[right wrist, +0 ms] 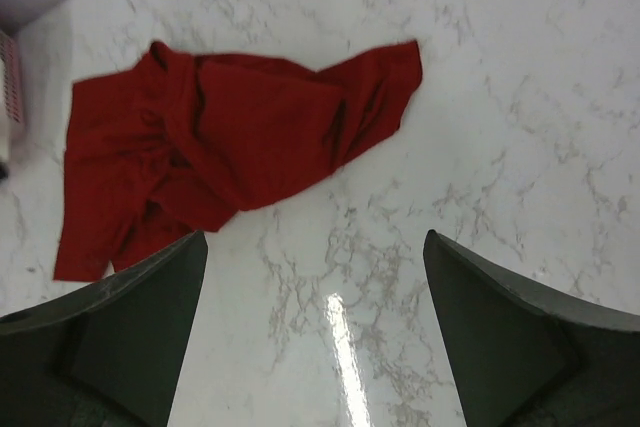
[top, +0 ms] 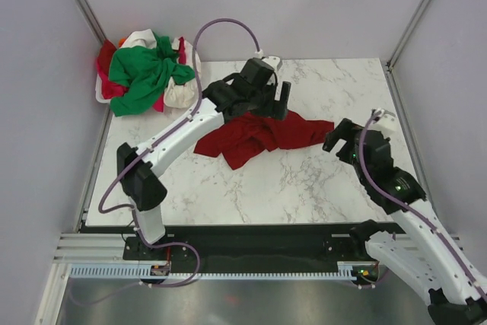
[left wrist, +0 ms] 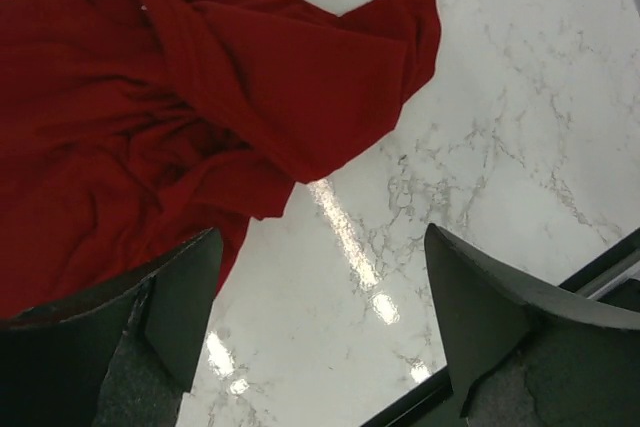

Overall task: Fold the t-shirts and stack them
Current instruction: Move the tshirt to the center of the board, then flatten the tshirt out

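Note:
A dark red t-shirt [top: 259, 136] lies crumpled on the marble table, near its middle. It also shows in the left wrist view [left wrist: 200, 97] and the right wrist view [right wrist: 230, 137]. My left gripper [top: 262, 108] hovers over the shirt's far edge, open and empty [left wrist: 320, 327]. My right gripper [top: 338, 138] is open and empty [right wrist: 315, 327], just right of the shirt's right sleeve and apart from it. A bright green t-shirt [top: 144, 74], a white one [top: 181, 95] and a pinkish-red one [top: 106, 85] lie heaped at the back left corner.
The marble table [top: 304, 180] is walled by pale panels at the back and both sides. A black rail [top: 251, 237] runs along its near edge, with both arm bases there. The left arm's purple cable [top: 221, 24] arches over the back.

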Robot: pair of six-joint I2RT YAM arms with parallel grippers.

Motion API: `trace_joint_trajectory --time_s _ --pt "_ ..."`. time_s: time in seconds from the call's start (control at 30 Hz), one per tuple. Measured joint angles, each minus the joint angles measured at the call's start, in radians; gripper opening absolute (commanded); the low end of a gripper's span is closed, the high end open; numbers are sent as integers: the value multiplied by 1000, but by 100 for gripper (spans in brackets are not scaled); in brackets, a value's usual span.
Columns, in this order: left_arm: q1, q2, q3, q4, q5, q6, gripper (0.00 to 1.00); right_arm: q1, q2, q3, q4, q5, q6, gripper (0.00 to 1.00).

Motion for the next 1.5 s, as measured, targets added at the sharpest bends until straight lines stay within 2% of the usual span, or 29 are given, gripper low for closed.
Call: trace_joint_trajectory --time_s 0.17,0.3,0.4,0.5,0.83,1.2,1.3,1.4,1.43,1.5 --pt "40 -262 -335 116 -55 -6 86 1 184 -61 32 -124 -3 98" --pt "117 -465 -657 252 -13 -47 88 1 317 -49 100 -224 -34 98" --pt "270 -587 -904 350 61 -96 89 3 405 -33 159 -307 -53 98" --pt "381 -634 -1054 408 96 -143 91 11 454 -22 217 -370 -68 98" --pt "478 -557 -1183 562 93 -277 99 55 515 -10 296 -453 -96 98" --pt "526 -372 -1194 641 0 -323 94 55 487 -46 299 -456 -126 98" --pt "526 -344 -1186 670 -15 -331 91 55 487 -57 300 -456 -134 98" --pt "526 -314 -1176 703 -32 -331 82 55 487 -59 299 -456 -139 98" --pt "526 -303 -1172 714 -35 -331 72 55 486 -60 300 -456 -141 98" --pt "527 -270 -1154 741 -38 -332 61 55 486 -62 300 -455 -144 98"
